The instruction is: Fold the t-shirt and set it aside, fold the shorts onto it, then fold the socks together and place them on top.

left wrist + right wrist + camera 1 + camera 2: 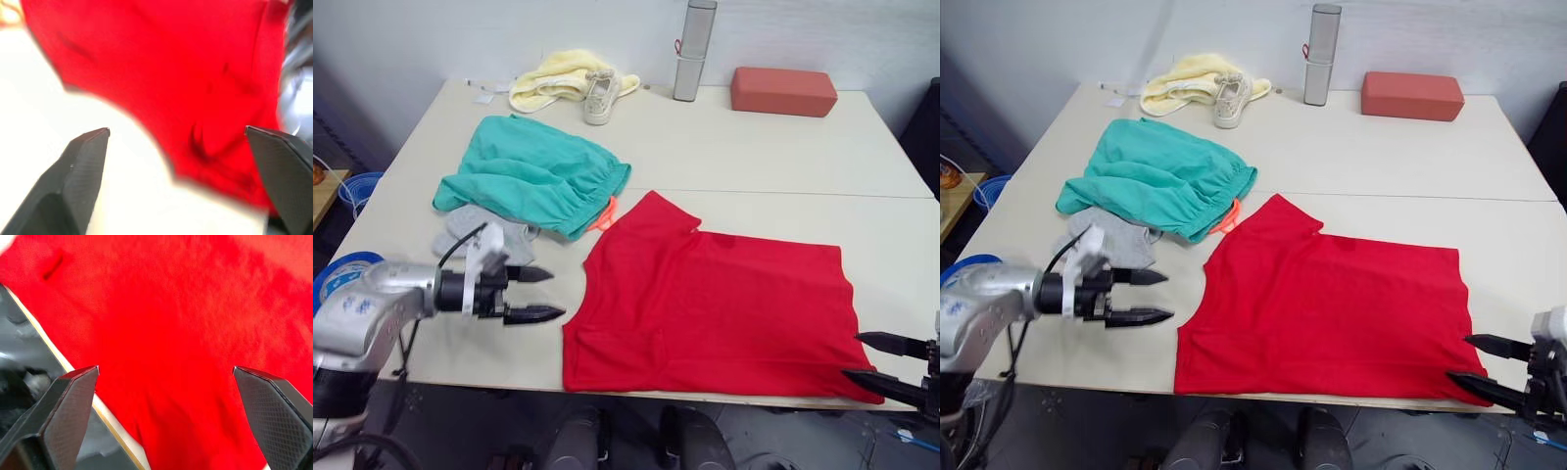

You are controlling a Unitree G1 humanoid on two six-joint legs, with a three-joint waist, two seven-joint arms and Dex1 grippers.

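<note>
Both the left gripper [540,294] and right gripper [871,358] hung open beside the t-shirt [715,308], limp, light cloth probably best pinched at its near corners.

Bright, even light; soft shadows; left wrist view blurred, head views sharp.

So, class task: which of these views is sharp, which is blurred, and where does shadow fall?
Left eye view: sharp, evenly lit, soft shadow under the left gripper. Left wrist view: the t-shirt is smeared, its edge fuzzy. Right wrist view: the fingers are crisp, the red cloth soft.
</note>
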